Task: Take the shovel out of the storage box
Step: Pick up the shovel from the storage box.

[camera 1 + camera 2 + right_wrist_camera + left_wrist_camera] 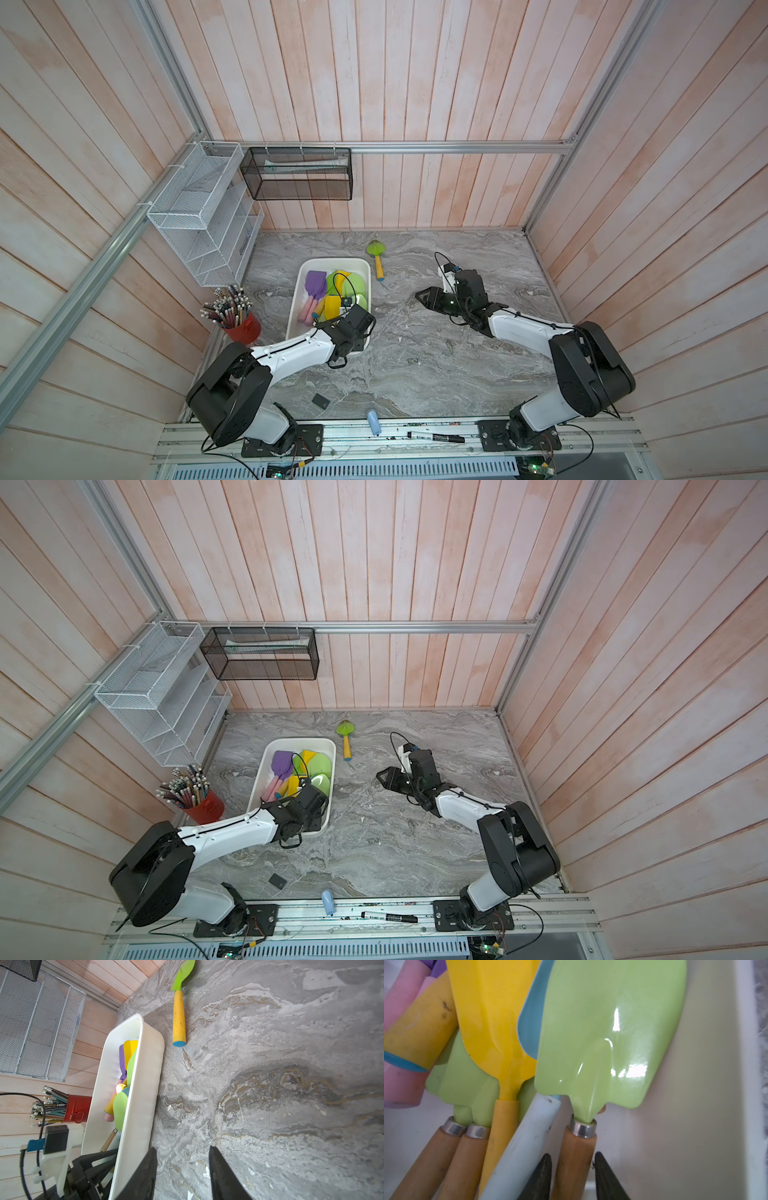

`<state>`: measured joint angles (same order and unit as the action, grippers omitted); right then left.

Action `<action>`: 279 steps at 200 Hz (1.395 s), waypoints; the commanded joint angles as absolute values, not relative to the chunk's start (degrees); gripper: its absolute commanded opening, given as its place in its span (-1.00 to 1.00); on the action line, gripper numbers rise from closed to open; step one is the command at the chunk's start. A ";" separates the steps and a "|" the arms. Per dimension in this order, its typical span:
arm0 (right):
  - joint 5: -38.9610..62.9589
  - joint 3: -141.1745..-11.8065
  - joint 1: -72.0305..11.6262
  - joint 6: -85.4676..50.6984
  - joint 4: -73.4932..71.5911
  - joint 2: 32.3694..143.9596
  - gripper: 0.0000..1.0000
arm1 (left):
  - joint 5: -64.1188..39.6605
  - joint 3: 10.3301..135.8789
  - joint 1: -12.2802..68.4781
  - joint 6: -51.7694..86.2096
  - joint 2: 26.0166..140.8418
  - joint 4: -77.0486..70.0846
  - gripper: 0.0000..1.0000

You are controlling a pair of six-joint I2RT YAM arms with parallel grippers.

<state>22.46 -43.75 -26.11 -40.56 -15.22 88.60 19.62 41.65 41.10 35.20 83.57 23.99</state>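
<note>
The white storage box (332, 261) (300, 740) sits at the table's left with several toy shovels inside. In the left wrist view, a light green shovel (608, 1039) with a wooden handle lies along the box wall (695, 1105). My left gripper (572, 1160) is down in the box, and its two black fingers are open on both sides of that wooden handle. From above, the left wrist hides the fingers. My right gripper (420, 296) (182, 1154) hovers open over bare table to the right of the box (141, 1084), with nothing between its fingers.
A green shovel with a yellow handle (376, 258) (179, 1016) lies on the table just behind the box. A red pencil cup (245, 327), a white wire rack (208, 220) and a black mesh basket (297, 172) stand at the left and back. A marker (434, 437) lies on the front rail.
</note>
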 commanded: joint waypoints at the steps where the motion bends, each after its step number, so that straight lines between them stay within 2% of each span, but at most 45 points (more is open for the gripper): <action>1: 23.24 -44.06 -26.47 -40.87 -15.70 88.75 -0.14 | 18.97 40.12 41.89 35.04 84.30 24.61 -0.27; 40: 22.33 -43.53 -26.54 -40.78 -15.41 87.61 -0.14 | 18.46 41.57 41.87 33.58 86.89 24.23 -0.39; 90: 21.26 -43.53 -26.54 -39.66 -13.57 85.73 -0.14 | 19.34 42.78 41.79 33.05 85.32 25.43 -0.64; 134: 21.25 -44.12 -26.54 -39.64 -13.13 85.21 -0.14 | 15.66 44.88 40.11 32.19 79.34 26.90 -0.64; 188: 21.36 -45.94 -27.64 -39.11 -12.70 84.81 -0.14 | 9.08 46.80 33.37 30.17 71.92 28.00 -0.64; 236: 23.12 -48.54 -29.10 -39.70 -14.16 85.88 -0.14 | -6.00 41.60 24.06 30.06 67.10 21.12 -0.64; 279: 31.05 -50.92 -32.14 -41.62 -20.36 89.54 -0.14 | -16.94 36.64 17.58 29.72 63.77 14.51 -0.64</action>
<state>25.19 -48.64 -30.17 -40.56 -15.84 86.89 -7.75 38.68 19.59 31.03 65.43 20.38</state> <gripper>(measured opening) 0.430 0.222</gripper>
